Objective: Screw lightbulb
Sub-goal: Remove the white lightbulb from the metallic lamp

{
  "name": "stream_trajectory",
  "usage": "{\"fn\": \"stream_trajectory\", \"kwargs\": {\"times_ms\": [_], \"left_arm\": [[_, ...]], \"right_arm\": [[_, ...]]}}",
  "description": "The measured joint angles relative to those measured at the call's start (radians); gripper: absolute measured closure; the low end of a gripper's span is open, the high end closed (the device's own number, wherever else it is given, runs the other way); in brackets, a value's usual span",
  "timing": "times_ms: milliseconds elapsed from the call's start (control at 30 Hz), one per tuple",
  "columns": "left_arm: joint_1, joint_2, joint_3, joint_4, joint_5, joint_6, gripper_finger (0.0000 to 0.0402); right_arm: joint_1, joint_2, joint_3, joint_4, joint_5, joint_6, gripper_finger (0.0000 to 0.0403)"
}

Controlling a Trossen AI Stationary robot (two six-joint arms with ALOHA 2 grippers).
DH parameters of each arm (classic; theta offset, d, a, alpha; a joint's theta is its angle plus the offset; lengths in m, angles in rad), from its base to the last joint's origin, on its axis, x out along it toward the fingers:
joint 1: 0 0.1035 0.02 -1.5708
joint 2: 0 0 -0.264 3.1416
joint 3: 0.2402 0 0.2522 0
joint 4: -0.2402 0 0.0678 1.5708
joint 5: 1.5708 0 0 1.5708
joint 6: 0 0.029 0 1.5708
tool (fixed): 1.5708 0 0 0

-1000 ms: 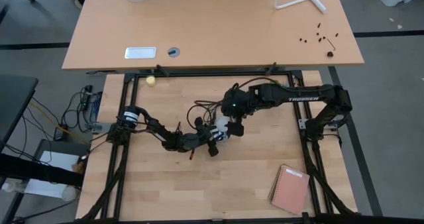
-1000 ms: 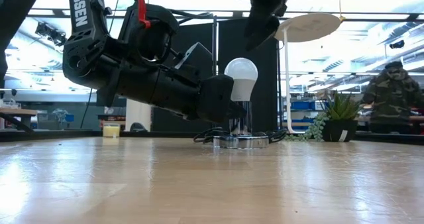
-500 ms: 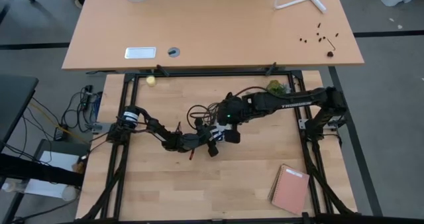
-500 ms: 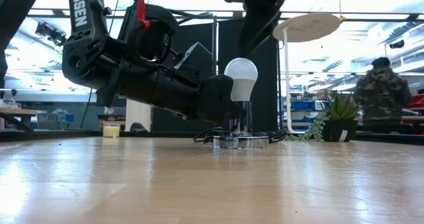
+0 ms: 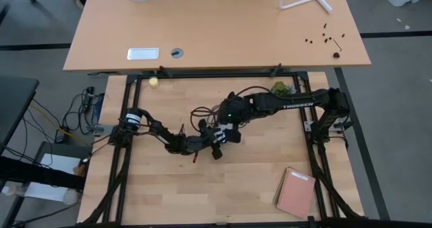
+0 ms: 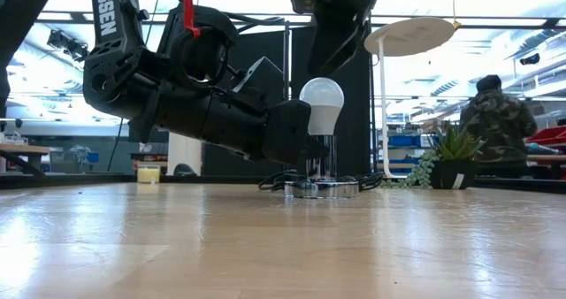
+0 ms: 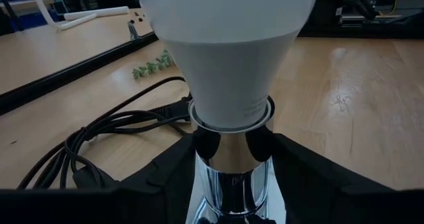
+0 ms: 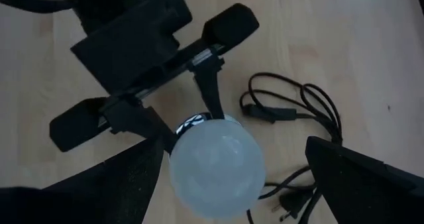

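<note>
**Two grippers gathered at one bulb**

Two dark fingers of the left gripper (image 7: 232,184) clamp the shiny chrome stem of the socket (image 7: 232,174) just under the bulb, one on each side, so the socket stands upright on the light wooden table (image 5: 236,181). Seen from table height, the left gripper (image 6: 296,140) reaches in low and nearly level from its bulky black arm.

The small white pear-shaped lightbulb (image 6: 322,104) sits base-down in that chrome socket (image 6: 322,171), with its round top up. In the left wrist view the lightbulb (image 7: 228,45) narrows into the stem's rim. The socket's round silver foot rests on the table near its middle, with a loose black cord (image 8: 291,111) coiled just beside it.

The right gripper (image 8: 225,177) hangs directly above the bulb with its jaws spread wide, one finger on each side of the lightbulb (image 8: 215,168) and clear of the glass. From above, the right gripper (image 5: 227,130) meets the left gripper (image 5: 214,141) at the same spot.

Farther out lie a small yellowish candle (image 5: 154,81) at the far left edge, a sprig of green leaves (image 5: 279,88), and a pinkish spiral notebook (image 5: 295,191) at the near right corner. Beyond the table a person in a camouflage jacket (image 6: 495,126) stands beside a potted plant (image 6: 453,153).
</note>
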Motion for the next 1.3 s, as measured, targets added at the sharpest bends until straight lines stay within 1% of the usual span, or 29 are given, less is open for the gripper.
{"fn": "stream_trajectory", "kwargs": {"times_ms": [133, 333, 433, 567, 667, 800, 1133, 1300], "left_arm": [[0.0, 0.0, 0.0, -0.003, 0.0, 0.0, 0.0204], [0.0, 0.0, 0.0, -0.006, 0.0, -0.001, 0.0204], [0.0, 0.0, 0.0, -0.011, 0.0, -0.001, 0.0204], [0.0, -0.001, 0.0, -0.02, 0.0, -0.001, 0.0204], [0.0, -0.001, 0.0, -0.025, 0.0, -0.001, 0.0204], [0.0, 0.0, 0.0, -0.03, 0.0, -0.001, 0.0204], [0.0, 0.0, -0.001, -0.029, 0.0, -0.003, 0.0204], [0.0, 0.0, -0.001, -0.027, 0.001, -0.025, 0.0204]], "right_arm": [[0.001, 0.0, 0.0, -0.021, 0.001, -0.01, 0.0024], [0.001, 0.0, 0.001, -0.051, 0.004, -0.091, 0.0017], [0.001, -0.001, 0.025, -0.113, 0.004, -0.129, 0.0008], [-0.001, -0.001, 0.078, -0.174, 0.005, -0.13, 0.0004], [-0.01, -0.004, 0.103, -0.16, 0.004, -0.129, 0.0005], [-0.017, 0.0, 0.085, -0.136, 0.004, -0.15, 0.0004], [-0.021, 0.002, 0.01, -0.064, -0.03, -0.04, 0.0006], [-0.01, 0.047, -0.014, -0.024, -0.03, -0.03, 0.0005]]}}
